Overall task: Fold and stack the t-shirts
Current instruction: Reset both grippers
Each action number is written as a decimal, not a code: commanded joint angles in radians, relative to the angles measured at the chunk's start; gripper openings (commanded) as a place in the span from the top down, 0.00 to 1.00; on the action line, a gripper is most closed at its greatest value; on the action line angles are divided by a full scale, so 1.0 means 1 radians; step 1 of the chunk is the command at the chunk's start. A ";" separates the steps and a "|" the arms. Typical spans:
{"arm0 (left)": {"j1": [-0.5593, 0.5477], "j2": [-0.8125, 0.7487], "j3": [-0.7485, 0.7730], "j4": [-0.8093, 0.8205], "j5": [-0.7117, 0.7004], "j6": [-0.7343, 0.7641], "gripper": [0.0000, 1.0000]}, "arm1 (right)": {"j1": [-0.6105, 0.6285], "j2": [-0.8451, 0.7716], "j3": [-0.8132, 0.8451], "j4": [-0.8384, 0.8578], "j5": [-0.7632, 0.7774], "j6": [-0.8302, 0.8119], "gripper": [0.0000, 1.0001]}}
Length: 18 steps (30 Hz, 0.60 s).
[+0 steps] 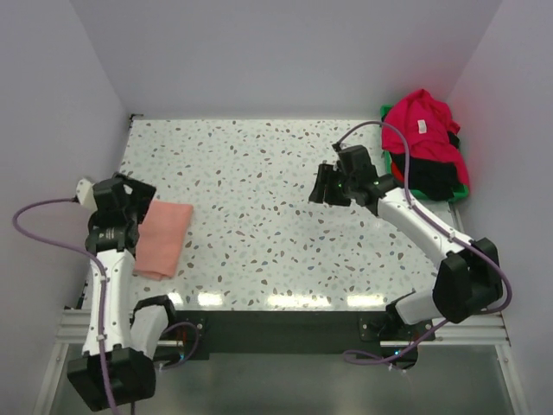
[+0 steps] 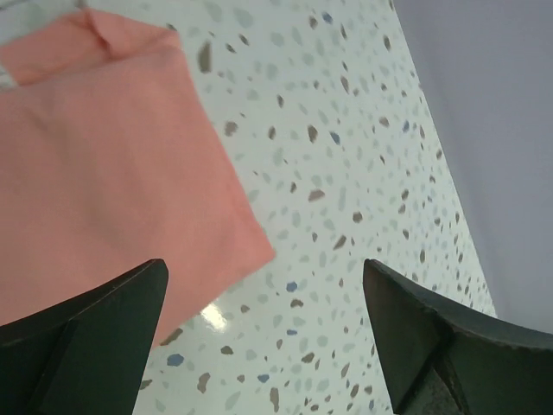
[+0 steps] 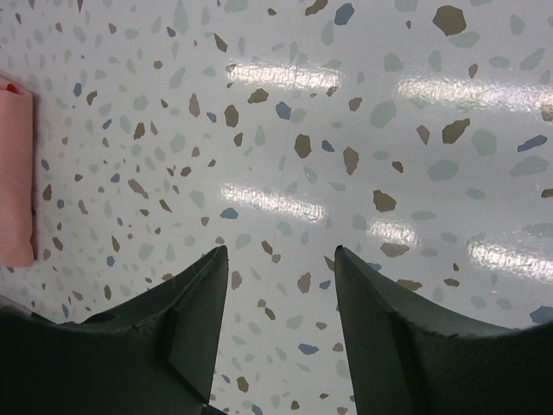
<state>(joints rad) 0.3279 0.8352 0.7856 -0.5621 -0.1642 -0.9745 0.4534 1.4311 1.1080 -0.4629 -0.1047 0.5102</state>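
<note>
from where i'm standing, the salmon-pink t-shirt [image 1: 164, 238] is lying folded into a tidy rectangle at the left side of the bench [image 1: 259, 173], towards the near edge. that looks like the spot picked for the stack. the left pincer [image 2: 263, 270] is hovering high over one edge of that shirt with its jaws spread wide and nothing between them. one finger is hanging above the cloth and the other above bare speckled bench, so i'd say it is letting go of a finished fold rather than lining up a grip.

the right pincer [image 3: 279, 255] is hanging over the middle of the bench, well apart from the pink shirt. its jaws are standing partly apart and pinching nothing.

the crimson t-shirt [image 1: 422, 125] is sitting crumpled on top of the black t-shirt [image 1: 432, 177] in the green plastic bin [image 1: 464, 192] at the far right corner, with its white label facing up. the right arm is reaching out between the bin and the folded shirt, so it seems the better placed of the two to fetch the next one.

by my reckoning one shirt of three is folded and two are waiting. lifting the crimson one out is probably going to call for a pinch high on the heap, since the black one underneath could be getting dragged along with it.
</note>
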 commanded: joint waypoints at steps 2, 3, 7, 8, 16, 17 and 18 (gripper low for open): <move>-0.289 0.091 0.004 0.152 -0.026 0.066 0.00 | 0.004 -0.060 0.024 -0.010 -0.004 -0.025 0.43; -0.400 0.110 0.012 0.160 -0.047 0.063 0.00 | 0.004 -0.063 0.026 -0.011 0.002 -0.024 0.41; -0.633 0.195 0.027 0.235 -0.098 0.068 0.00 | 0.004 -0.098 0.024 -0.017 0.033 -0.029 0.38; -0.682 0.243 0.043 0.249 -0.112 0.072 0.00 | 0.004 -0.115 0.018 -0.016 0.040 -0.029 0.38; -0.983 0.467 0.155 0.344 -0.034 0.169 0.00 | 0.004 -0.221 -0.071 0.007 0.094 -0.015 0.31; -0.983 0.479 0.149 0.356 0.016 0.177 0.00 | 0.004 -0.230 -0.089 0.007 0.099 -0.010 0.31; -0.983 0.481 0.147 0.378 0.038 0.197 0.00 | 0.004 -0.254 -0.097 0.004 0.102 -0.010 0.31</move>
<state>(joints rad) -0.6525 1.3098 0.8997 -0.2863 -0.1936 -0.8494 0.4534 1.2331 1.0416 -0.4679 -0.0425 0.4976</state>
